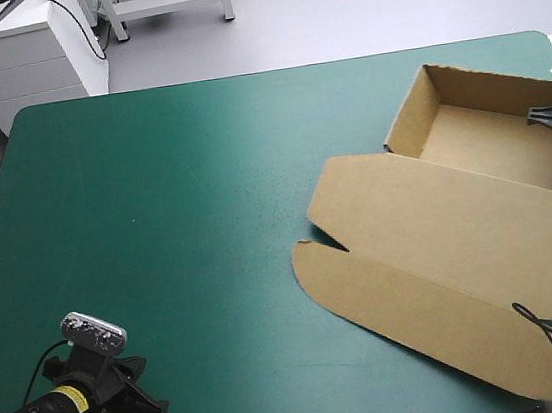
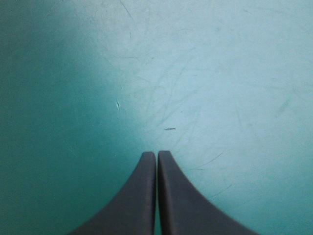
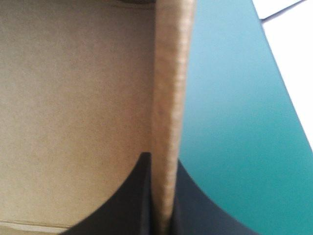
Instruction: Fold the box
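The brown box (image 1: 476, 192) sits at the counter's (image 1: 176, 209) far right, tray formed, lid lying flat. Right jaws pinch tight on its outer wall (image 3: 168, 98), probably to steady that fold. Left jaws rest closed and empty over bare counter, well clear

L gripper (image 2: 156, 153) pinched together — R gripper (image 3: 162, 159) clamping box (image 3: 73, 98).

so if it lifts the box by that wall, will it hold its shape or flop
The box is probably light, since it is thin single board. The tray's raised sides should stay fairly stiff, but the long flat lid would likely swing on its crease. The right gripper pinches only one wall, so the box may tilt or bend there.
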